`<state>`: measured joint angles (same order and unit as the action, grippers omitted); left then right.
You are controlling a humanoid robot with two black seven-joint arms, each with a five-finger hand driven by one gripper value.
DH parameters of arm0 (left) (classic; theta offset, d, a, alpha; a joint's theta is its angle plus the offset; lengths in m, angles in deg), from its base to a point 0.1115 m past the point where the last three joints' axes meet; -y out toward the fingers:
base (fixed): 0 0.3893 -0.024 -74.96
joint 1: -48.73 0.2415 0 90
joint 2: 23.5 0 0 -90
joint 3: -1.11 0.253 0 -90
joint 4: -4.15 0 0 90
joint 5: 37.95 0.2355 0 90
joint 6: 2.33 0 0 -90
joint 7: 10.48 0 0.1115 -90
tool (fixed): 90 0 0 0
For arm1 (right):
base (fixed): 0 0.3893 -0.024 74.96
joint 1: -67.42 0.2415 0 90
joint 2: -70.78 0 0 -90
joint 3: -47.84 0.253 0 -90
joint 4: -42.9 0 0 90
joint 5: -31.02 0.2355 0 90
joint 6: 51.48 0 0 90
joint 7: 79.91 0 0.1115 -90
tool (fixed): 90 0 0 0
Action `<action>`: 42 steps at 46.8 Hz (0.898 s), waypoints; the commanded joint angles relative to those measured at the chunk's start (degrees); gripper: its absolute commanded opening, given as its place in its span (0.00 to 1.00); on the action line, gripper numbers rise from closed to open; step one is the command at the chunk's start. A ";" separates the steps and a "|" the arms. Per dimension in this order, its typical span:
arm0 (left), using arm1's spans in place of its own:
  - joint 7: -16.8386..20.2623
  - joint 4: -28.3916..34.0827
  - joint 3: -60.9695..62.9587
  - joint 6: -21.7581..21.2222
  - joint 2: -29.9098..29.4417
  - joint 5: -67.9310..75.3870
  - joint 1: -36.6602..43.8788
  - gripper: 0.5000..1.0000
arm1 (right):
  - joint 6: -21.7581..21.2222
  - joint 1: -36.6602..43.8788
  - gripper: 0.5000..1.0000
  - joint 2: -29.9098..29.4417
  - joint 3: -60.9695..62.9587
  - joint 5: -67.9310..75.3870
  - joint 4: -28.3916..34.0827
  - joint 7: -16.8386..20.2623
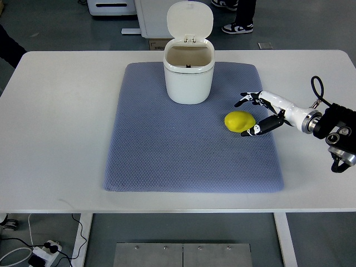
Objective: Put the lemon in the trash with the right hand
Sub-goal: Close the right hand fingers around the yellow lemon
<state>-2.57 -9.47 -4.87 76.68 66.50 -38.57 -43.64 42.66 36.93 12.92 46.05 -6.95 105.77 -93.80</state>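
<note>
A yellow lemon lies on the blue-grey mat, right of centre. My right hand reaches in from the right edge and sits just to the lemon's right, fingers spread open around that side, thumb low near its front and the other fingers above. I cannot tell whether a fingertip touches the fruit. The white trash bin stands upright at the back of the mat with its lid flipped up and its mouth open.
The mat lies on a white table. A person's shoes and white furniture stand on the floor beyond the table's far edge. Cables and a power strip lie on the floor at the near left.
</note>
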 commanded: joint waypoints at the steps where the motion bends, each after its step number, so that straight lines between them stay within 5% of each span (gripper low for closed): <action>1: 0.00 0.00 0.00 0.00 0.00 0.00 0.00 1.00 | -0.01 0.08 0.94 -0.41 -0.50 -0.09 -0.03 0.00; 10: 0.00 0.00 0.00 0.00 0.00 0.00 0.00 1.00 | 1.48 0.08 0.93 -1.47 -1.55 -0.35 -0.38 -0.08; 22: 0.00 0.00 0.00 0.00 0.00 0.00 0.00 1.00 | 1.92 0.61 0.80 -1.91 -3.05 -0.35 -0.73 -0.08; 42: 0.00 0.00 0.00 0.00 0.00 0.09 0.00 1.00 | 1.92 0.87 0.35 -1.91 -3.22 -1.58 -0.73 0.00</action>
<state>-2.55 -9.47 -4.87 76.68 66.50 -38.57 -43.64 44.59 37.64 11.01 42.83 -8.52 105.03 -93.82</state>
